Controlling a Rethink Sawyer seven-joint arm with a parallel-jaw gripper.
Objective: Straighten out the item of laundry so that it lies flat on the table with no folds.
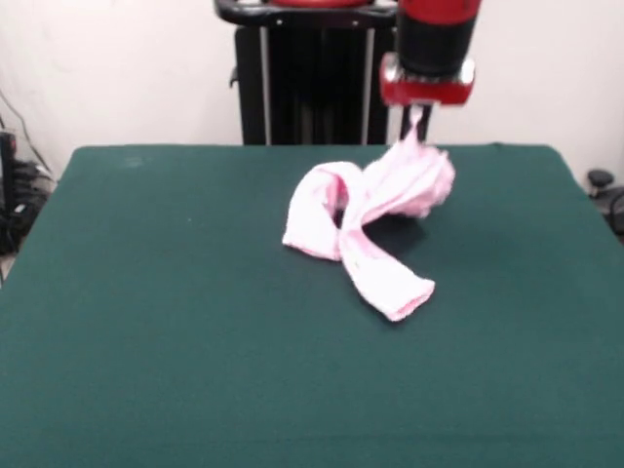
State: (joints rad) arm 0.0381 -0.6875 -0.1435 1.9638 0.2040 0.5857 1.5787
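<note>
Pink baby trousers (375,210) twisted on green table (146,312), one end pinched up in tool (416,117)

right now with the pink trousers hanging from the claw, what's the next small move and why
Probably draw the claw up and away from the legs. It has pinched one end of the pink trousers into a raised peak, while the legs lie crossed and twisted on the green table. Pulling should drag those folds out.

Soft pink cloth trousers (375,210) on matt green felt table (146,322).
</note>
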